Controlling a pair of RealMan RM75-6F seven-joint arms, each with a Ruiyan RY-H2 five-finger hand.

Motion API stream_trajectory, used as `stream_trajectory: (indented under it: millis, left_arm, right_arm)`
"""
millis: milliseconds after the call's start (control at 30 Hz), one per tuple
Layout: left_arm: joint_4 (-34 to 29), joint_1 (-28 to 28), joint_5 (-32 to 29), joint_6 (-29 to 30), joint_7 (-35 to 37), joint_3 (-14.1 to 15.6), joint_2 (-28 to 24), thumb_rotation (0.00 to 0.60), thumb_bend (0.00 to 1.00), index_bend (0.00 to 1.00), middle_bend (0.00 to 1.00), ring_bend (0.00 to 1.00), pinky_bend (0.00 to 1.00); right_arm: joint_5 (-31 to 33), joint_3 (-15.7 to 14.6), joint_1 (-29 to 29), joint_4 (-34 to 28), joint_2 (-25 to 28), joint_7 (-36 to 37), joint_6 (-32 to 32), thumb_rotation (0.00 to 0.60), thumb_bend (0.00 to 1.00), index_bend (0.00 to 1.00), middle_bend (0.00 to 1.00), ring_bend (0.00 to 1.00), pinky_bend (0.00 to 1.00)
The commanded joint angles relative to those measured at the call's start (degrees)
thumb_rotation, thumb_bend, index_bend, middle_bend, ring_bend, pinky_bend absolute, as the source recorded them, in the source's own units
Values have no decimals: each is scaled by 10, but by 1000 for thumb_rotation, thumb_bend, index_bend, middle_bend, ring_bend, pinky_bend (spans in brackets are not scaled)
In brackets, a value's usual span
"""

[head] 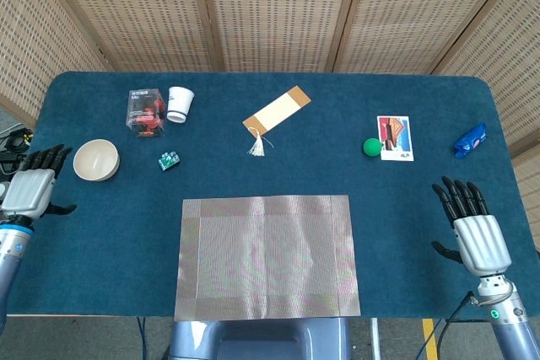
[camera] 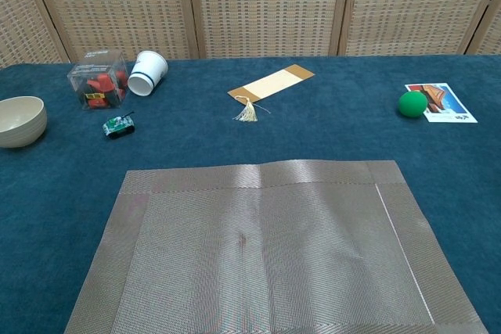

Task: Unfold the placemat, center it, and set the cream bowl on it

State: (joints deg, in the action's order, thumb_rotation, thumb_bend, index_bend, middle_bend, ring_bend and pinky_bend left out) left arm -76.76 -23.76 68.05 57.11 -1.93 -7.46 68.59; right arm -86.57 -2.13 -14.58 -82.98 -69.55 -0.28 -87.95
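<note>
From the head view, the placemat [head: 267, 256] lies flat and fully spread at the near middle of the tabletop [head: 278, 158], so the step in hand looks to be fetching the bowl [head: 95, 159], which sits upright near the left edge, well apart from the mat. The left hand [head: 31, 190] hovers just beside the bowl with fingers apart and nothing in it; the right hand [head: 474, 229] is likewise spread and empty near the right edge. A good grasp probably means taking the rim from the side and lifting level. From the chest view, neither hand shows; the bowl [camera: 20, 120] stands clear of the small green toy [camera: 118, 125], and the placemat [camera: 270, 248] shows a slight crease, so the bowl should be set down gently at its middle.
</note>
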Motion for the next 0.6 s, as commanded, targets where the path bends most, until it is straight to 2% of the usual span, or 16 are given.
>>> stream_trajectory:
  millis: [33,133,200,467,533,600]
  left_arm:
    - [52,-20,-17,-42,17,-2,31,600,0,23,0,0,0]
    - [95,-33,-14,-61,40,-6,57,600,0,149,0,0,0]
    - [128,-43,-2,-68,61,-9,78,600,0,194,0,0,0]
    - [253,-84,-5,-148,92,-9,150,600,10,311,0,0,0]
    - [277,-91,-4,-161,101,-10,166,600,36,310,0,0,0]
    - [305,-98,-4,-172,109,-10,186,600,107,321,0,0,0]
  right_arm:
    - [-1,5,3,-2,1,-2,3,600,0,65,0,0,0]
    - [-3,8,5,0,0,1,8,600,0,66,0,0,0]
    - [-4,10,5,2,-1,0,11,600,0,67,0,0,0]
    - [-7,18,9,10,-6,5,17,600,0,70,0,0,0]
    - [-9,19,10,11,-7,8,18,600,0,70,0,0,0]
    - [-12,20,11,12,-8,15,19,600,0,70,0,0,0]
